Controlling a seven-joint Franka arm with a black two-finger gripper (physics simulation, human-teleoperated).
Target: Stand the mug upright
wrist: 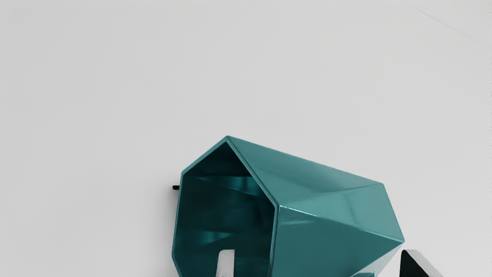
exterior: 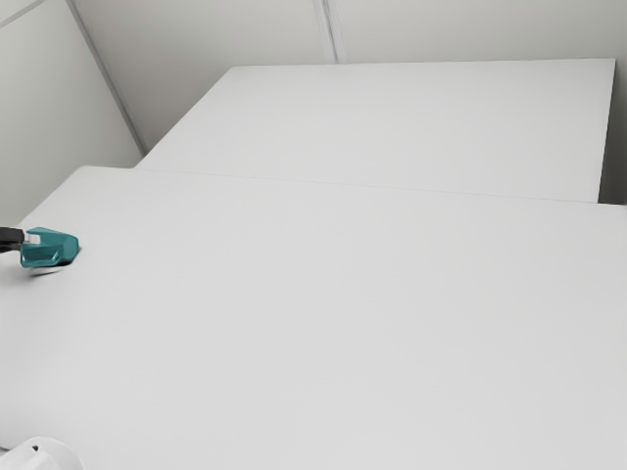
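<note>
The glossy teal, faceted mug (wrist: 330,192) is lying on its side on the smooth white bench (exterior: 313,323), its long axis running roughly from finger to finger. The black, pale-tipped fingers (wrist: 226,264) are standing wide apart, gripping nothing, one crossing the angular mouth, the other standing beyond the base.

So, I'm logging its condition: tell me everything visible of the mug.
The mug is glossy teal, with flat, angular facets and a thin rim around its dark open mouth. It is tipped over, near the exterior view's left edge. The open gripper is at it, one finger overlapping the mouth; whether it touches is unclear.
</note>
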